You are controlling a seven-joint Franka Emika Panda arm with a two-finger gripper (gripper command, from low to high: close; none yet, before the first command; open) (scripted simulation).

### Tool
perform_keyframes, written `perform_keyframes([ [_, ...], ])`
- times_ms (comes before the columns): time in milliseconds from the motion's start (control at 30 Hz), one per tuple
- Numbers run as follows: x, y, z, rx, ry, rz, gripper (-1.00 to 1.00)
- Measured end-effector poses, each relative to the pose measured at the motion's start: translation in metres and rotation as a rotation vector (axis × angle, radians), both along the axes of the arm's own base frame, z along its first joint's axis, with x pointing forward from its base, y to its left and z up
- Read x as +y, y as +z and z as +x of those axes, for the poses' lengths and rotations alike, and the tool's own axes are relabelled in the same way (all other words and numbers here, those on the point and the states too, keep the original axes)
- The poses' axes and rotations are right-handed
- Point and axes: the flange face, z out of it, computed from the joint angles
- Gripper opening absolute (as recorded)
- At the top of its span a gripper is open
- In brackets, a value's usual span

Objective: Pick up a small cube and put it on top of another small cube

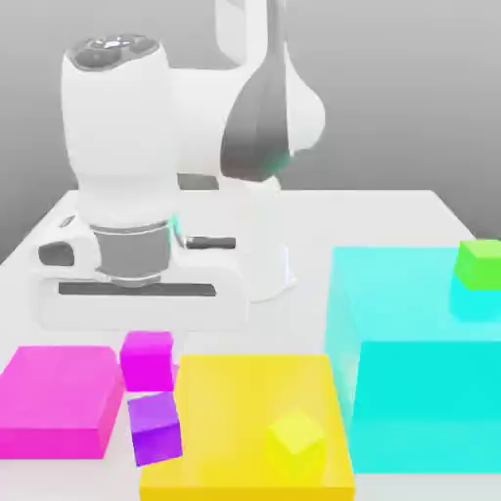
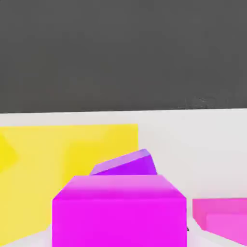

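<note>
Claw clamped on pink cube, held just below the hand and clear of the surface; purple cube sits tilted just beyond and beneath it, beside yellow block.

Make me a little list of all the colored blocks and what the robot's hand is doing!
small pink cube: between the big pink block and the big yellow block, under the robot's hand
small purple cube: on the table just in front of the pink cube, tilted
big pink block: flat, at the exterior view's left
big yellow block: flat, small yellow cube on top
big cyan block: tallest, small green cube on top
tool: shut; in the hand view the pink cube sits right up close
stacking: not yet done
</note>
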Motion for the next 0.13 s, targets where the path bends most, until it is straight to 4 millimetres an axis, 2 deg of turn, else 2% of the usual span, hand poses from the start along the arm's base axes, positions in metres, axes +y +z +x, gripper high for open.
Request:
perform_keyframes([
  [33,-0.001,-0.0093,-0.001,0.0,-0.003,-0.001,1.0],
  [133,-0.001,-0.0093,-0.001,0.0,-0.003,-0.001,1.0],
])
